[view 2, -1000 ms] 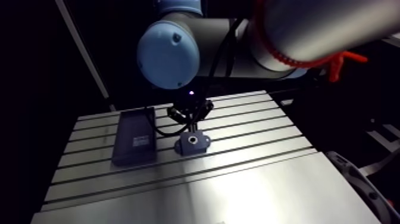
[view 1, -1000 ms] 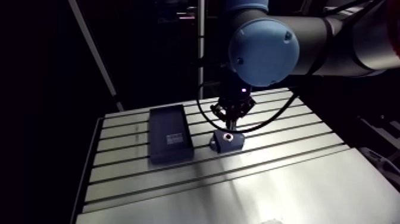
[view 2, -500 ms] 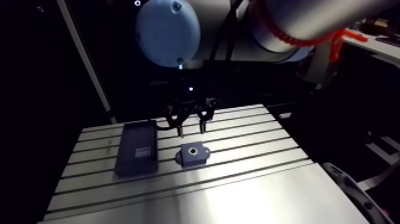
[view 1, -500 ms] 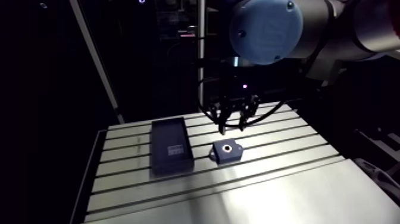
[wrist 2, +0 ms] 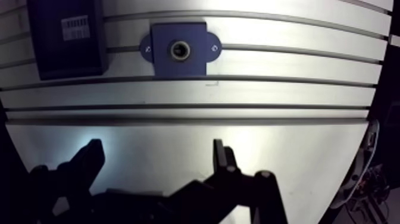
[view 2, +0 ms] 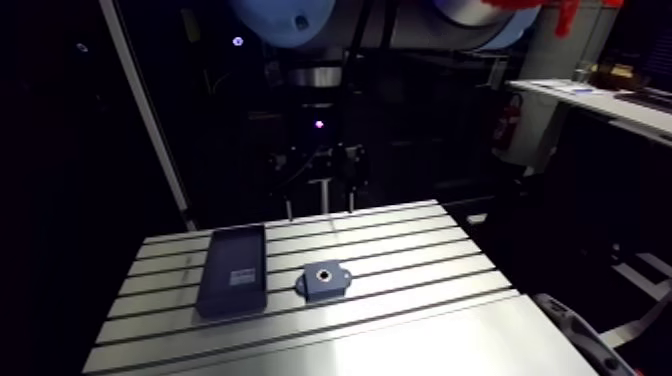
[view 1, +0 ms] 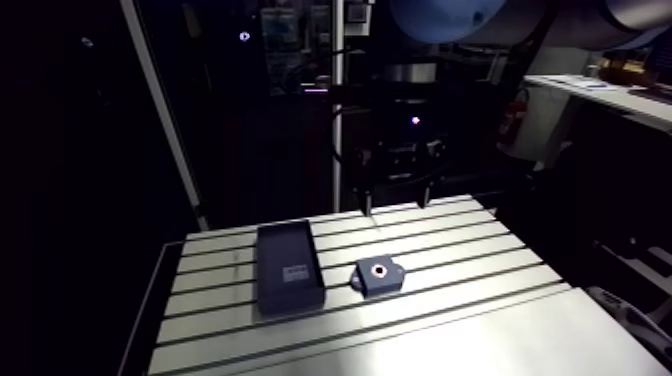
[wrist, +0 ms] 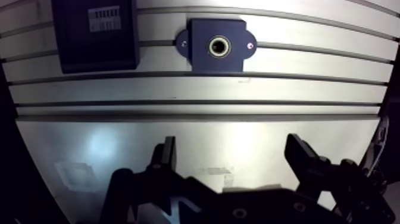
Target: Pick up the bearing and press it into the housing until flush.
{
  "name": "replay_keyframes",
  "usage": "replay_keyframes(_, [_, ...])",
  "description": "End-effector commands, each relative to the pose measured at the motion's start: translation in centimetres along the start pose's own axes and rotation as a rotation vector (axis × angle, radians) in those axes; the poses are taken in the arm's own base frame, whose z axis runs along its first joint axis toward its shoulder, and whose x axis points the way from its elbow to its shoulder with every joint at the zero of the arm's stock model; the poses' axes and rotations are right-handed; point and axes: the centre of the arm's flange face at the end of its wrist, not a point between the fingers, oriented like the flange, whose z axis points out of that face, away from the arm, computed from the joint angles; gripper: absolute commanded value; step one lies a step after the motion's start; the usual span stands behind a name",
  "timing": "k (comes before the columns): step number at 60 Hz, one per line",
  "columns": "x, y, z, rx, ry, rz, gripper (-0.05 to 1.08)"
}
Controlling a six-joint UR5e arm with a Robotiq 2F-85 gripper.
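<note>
The black metal pincer with two fingers (wrist: 233,159) hangs in the air over the grey metal table with long slots (wrist: 196,89). It touches nothing. Its two fingers (wrist: 168,156) are spread wide apart, and only bare table shows in the gap between them. Ahead of the pincer, well away from its fingertips, sits the dark blue square housing block with two small ears (wrist: 199,33). It lies flat on the table. In the round hole in its middle sits a small shiny metal ring, the bearing (wrist: 211,46). I cannot tell if the bearing is level with the top of the housing block. Also ahead of the pincer, just beside the housing block, lies a long flat black box with a white label (wrist: 95,47). The box and the housing block are near each other but do not touch.
</note>
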Motion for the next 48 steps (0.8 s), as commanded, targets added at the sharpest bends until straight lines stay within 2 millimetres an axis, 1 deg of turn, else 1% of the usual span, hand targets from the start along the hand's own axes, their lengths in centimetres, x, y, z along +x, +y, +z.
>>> replay_keyframes(1, [-1.1,-0.2,-3.7,-0.002,0.013,0.018,0.01])
replay_keyframes(2, [-1.1,-0.2,-3.7,-0.002,0.013,0.018,0.01])
replay_keyframes(3, [-1.1,-0.2,-4.2,-0.003,0.023,0.020,0.01])
replay_keyframes(8, [-1.1,-0.1,-5.0,-0.005,0.036,0.029,0.01])
replay_keyframes(9, [-1.1,-0.2,-5.5,-0.007,0.043,0.035,0.01])
replay_keyframes(14, [-1.1,-0.3,-6.2,-0.008,0.047,0.037,0.01])
replay_keyframes(15, [-1.1,-0.4,-6.7,-0.007,0.048,0.037,0.01])
replay_keyframes(22, [-1.0,-0.4,-7.7,-0.007,0.049,0.035,0.01])
replay_keyframes(24, [-1.0,-0.4,-8.3,-0.006,0.051,0.038,0.01])
replay_keyframes(27, [-1.0,-0.5,-8.7,-0.005,0.052,0.042,0.01])
replay_keyframes(29, [-0.9,-0.8,-9.7,-0.005,0.050,0.049,0.01])
replay_keyframes(34, [-0.8,-1.2,-10.7,-0.005,0.050,0.052,0.01])
replay_keyframes(35, [-0.7,-1.3,-11.2,-0.006,0.054,0.052,0.01])
replay_keyframes(38, [-0.6,-1.5,-11.6,-0.007,0.058,0.051,0.01])
replay_keyframes(40, [-0.1,-1.9,-12.4,-0.008,0.058,0.047,0.01])
replay_keyframes(45, [0.3,-2.3,-12.9,-0.010,0.060,0.040,0.01])
replay_keyframes(48, [1.0,-2.4,-13.2,-0.012,0.064,0.042,0.01])
